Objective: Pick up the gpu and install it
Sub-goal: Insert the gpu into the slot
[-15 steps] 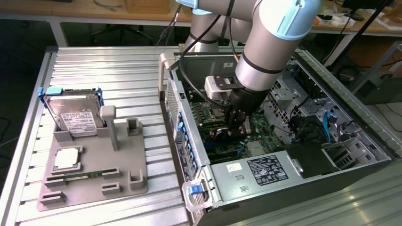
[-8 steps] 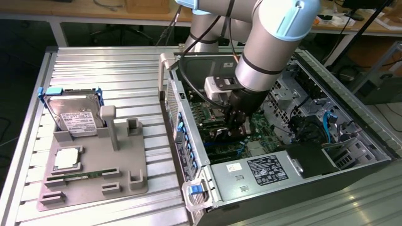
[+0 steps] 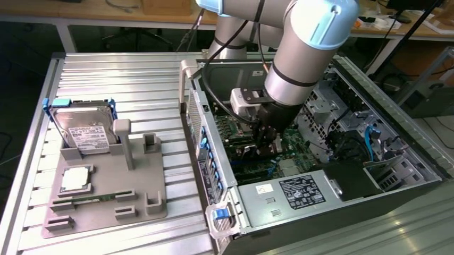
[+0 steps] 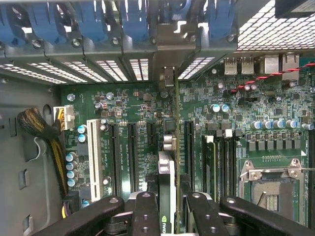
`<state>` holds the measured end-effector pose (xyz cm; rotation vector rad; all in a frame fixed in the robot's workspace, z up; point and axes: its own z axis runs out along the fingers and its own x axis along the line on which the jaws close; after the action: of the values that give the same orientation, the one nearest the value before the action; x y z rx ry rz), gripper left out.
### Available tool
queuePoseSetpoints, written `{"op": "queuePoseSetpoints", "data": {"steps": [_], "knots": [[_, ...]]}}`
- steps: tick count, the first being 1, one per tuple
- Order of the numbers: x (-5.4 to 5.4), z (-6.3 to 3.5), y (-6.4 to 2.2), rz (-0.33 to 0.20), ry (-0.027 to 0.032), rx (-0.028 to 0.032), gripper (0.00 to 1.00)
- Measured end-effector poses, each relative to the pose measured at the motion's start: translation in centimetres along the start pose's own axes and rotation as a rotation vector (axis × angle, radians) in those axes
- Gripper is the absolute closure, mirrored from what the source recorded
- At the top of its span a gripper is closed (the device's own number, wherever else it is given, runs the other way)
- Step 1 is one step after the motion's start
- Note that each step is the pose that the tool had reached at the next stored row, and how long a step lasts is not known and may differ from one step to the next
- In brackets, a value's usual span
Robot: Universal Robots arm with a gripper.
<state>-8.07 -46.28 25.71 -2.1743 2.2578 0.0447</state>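
Note:
The gpu [image 4: 168, 179] stands edge-on between my fingers [image 4: 146, 209], a thin card with a green logo on its near end. My gripper [image 4: 170, 205] is shut on it. The card's long edge runs across the green motherboard [image 4: 123, 103] in line with the black expansion slots [image 4: 132, 152], reaching the rear bracket openings. Whether it sits in a slot I cannot tell. In the exterior view my gripper [image 3: 269, 139] is deep inside the open computer case [image 3: 193, 114], low over the board, with a tan sliver of the gpu [image 3: 275, 150] under it.
A grey fixture [image 3: 106, 207] on the exterior view's left holds a hard drive [image 3: 84, 130], a square chip [image 3: 76, 179] and a memory stick [image 3: 91, 198]. The power supply [image 3: 298, 191] lies in the case's near end. A yellow-black cable bundle [image 4: 42, 129] lies beside the board.

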Motion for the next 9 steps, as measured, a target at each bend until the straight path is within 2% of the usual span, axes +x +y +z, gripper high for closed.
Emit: {"op": "queuePoseSetpoints", "data": {"steps": [3,9], "knots": [[0.0,-0.32,0.0,0.0,0.001,-0.0006,0.73],[-0.17,-0.31,0.01,0.0,0.001,-0.0012,0.73]]}}
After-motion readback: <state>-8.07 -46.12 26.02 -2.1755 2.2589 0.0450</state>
